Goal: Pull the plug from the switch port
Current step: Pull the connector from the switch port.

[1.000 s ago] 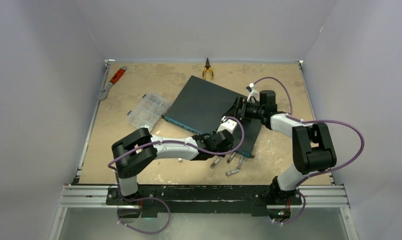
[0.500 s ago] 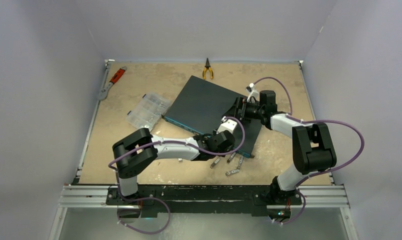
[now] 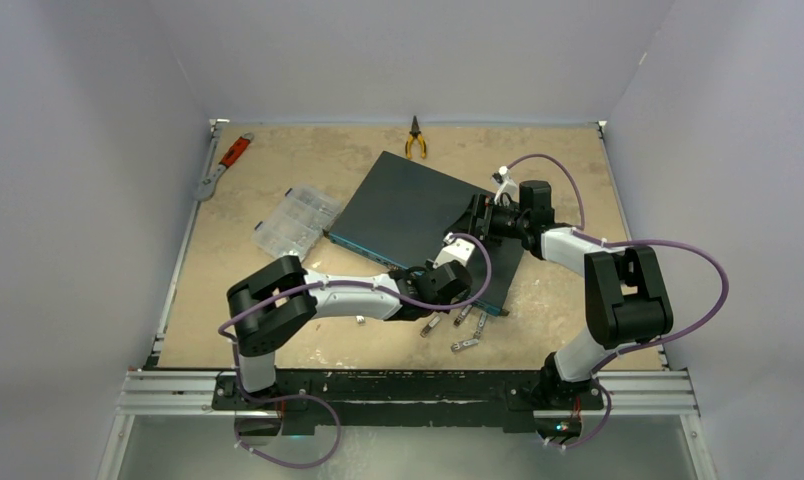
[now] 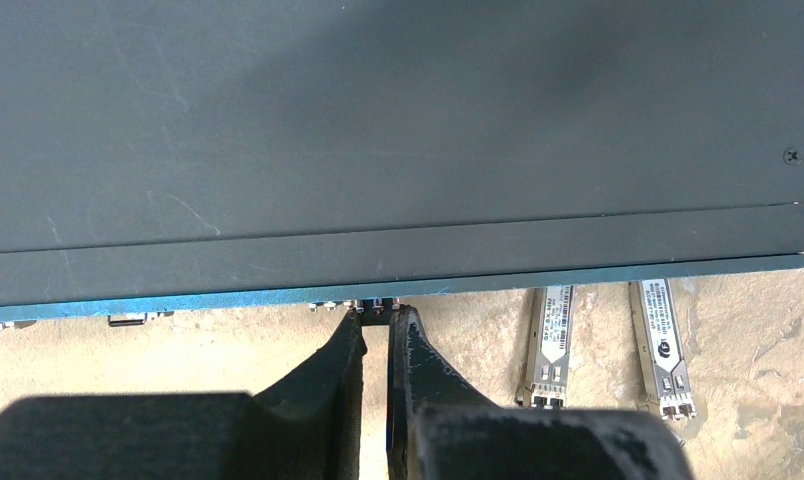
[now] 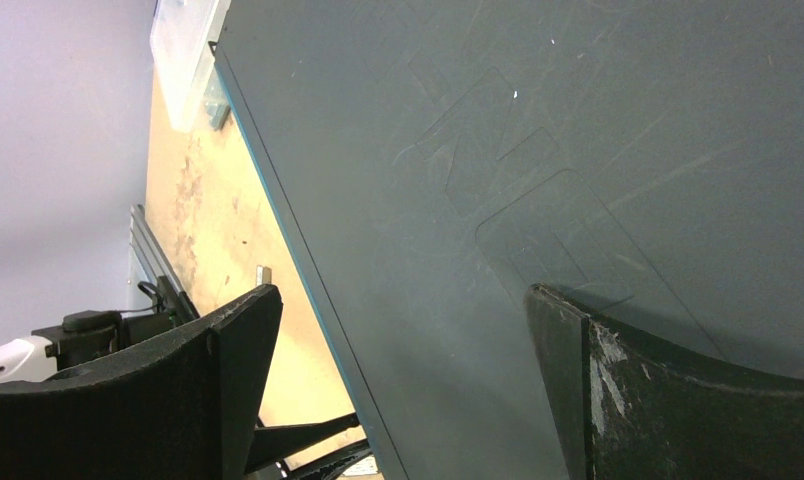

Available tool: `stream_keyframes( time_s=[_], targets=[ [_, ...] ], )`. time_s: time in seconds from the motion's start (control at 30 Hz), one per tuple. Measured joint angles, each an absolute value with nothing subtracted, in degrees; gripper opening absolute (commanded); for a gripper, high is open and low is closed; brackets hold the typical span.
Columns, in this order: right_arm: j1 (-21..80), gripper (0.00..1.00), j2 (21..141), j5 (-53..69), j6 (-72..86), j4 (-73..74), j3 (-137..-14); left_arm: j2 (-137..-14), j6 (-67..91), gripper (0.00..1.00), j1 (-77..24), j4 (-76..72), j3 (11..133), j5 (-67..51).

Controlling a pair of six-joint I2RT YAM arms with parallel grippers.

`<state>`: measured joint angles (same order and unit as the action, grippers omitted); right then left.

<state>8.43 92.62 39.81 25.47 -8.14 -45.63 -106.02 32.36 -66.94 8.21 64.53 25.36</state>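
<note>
The switch (image 3: 403, 212) is a flat dark-teal box lying at an angle mid-table, its blue-edged port face toward the arms. In the left wrist view its top (image 4: 378, 150) fills the upper frame. A small dark plug (image 4: 378, 311) sticks out of a port on the blue edge. My left gripper (image 4: 378, 322) is closed to a narrow gap, its tips on either side of the plug at the port face; it also shows in the top view (image 3: 446, 284). My right gripper (image 5: 403, 295) is wide open over the switch top (image 5: 528, 150), near its right end (image 3: 478, 222).
Several loose silver transceiver modules (image 4: 550, 345) lie on the table just in front of the switch, right of my left gripper (image 3: 465, 318). A clear compartment box (image 3: 296, 220) sits left of the switch. Yellow pliers (image 3: 415, 140) and a red wrench (image 3: 226, 162) lie at the back.
</note>
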Motion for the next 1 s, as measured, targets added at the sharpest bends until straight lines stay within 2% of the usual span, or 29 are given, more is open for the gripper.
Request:
stream_keyframes(
  time_s=[1.0],
  targets=[
    [8.34, 0.99, 92.95, 40.12, 25.50, -8.32, -45.65, -98.80, 34.24, 0.00, -69.84, 5.56, 55.44, 25.36]
  ],
)
